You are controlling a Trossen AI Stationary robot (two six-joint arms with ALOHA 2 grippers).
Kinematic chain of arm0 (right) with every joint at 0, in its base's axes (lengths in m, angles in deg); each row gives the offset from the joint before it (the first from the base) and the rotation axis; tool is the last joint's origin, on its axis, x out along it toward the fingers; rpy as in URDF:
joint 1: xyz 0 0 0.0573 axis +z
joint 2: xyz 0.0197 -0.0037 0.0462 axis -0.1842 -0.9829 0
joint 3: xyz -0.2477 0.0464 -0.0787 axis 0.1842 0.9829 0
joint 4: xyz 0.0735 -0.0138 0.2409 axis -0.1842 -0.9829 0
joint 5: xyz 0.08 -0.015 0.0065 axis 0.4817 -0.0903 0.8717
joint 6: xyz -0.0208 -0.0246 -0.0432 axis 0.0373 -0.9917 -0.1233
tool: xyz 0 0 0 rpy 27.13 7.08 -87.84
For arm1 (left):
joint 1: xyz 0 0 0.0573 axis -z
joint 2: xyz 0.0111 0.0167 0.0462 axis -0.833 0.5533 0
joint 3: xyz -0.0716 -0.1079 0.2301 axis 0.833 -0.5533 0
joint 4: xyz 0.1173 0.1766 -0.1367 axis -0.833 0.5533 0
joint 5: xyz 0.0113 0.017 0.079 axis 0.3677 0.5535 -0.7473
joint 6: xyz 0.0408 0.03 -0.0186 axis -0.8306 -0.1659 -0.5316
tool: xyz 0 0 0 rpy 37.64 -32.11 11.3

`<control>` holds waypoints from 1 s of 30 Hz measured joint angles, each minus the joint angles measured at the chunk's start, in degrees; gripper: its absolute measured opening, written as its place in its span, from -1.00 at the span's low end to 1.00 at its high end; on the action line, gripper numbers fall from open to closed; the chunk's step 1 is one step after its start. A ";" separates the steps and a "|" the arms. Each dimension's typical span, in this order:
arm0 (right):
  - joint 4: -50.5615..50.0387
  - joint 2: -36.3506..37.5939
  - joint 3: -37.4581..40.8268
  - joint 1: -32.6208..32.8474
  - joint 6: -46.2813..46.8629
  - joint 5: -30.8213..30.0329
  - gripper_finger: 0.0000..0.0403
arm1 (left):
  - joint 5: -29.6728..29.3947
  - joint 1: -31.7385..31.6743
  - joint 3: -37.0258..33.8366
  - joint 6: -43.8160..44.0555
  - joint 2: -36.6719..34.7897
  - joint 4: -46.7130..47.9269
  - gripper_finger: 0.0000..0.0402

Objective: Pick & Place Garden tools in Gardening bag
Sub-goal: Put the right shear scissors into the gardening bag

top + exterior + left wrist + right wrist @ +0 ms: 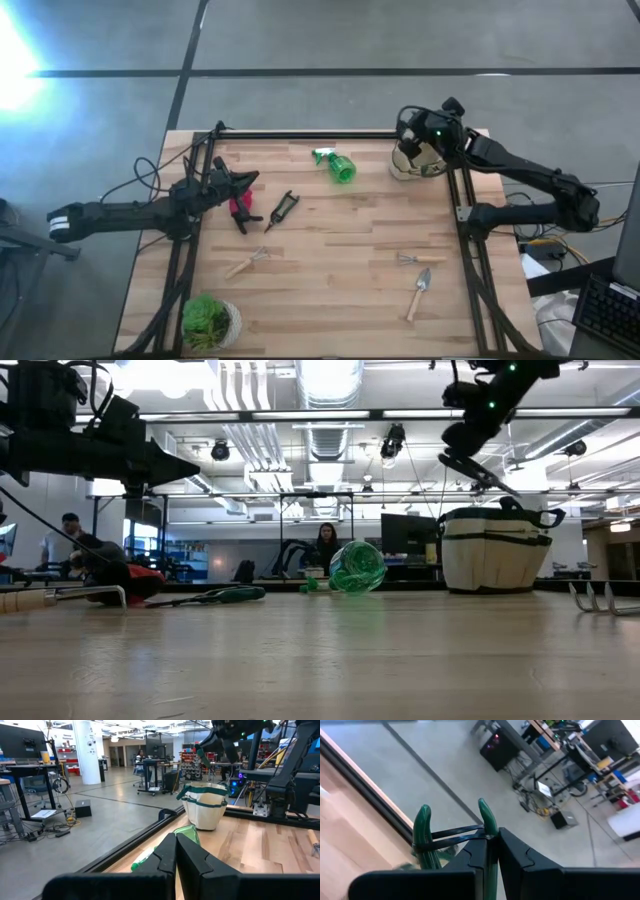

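The right fingers [492, 851] are pinched on a green-handled tool [487, 822], whose two curved green grips stick out just past the fingertips. In the high view these fingers [412, 130] hang above the gardening bag [418, 160], which stands on the tabletop [340, 260] at its far right corner. In the low view the bag [495, 550] sits directly below them, upright, handles up.

The left fingers [176, 851] are pressed together with nothing between them, raised over the tabletop's left side [250, 180]. Just beneath and beside them lie a red and black glove and black pruners [284, 208]. Ahead of them, towards the bag, lies the green spray bottle [336, 165] on its side. Farther off lie a small fork [246, 263], a rake [410, 259] and a trowel [419, 293]. A potted plant [208, 320] stands at the near left corner.
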 joint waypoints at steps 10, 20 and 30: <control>9.63 2.22 7.65 -3.76 -7.69 5.53 -0.91 | 0.00 -0.02 0.00 0.00 0.00 -0.02 -0.93; 11.45 2.02 11.53 -4.55 -11.29 7.57 -0.91 | 0.02 -0.02 0.00 0.02 0.00 0.00 -0.93; 16.37 2.06 15.65 -5.13 -11.03 9.07 -0.92 | 0.02 -0.02 0.00 0.00 0.00 0.00 -0.93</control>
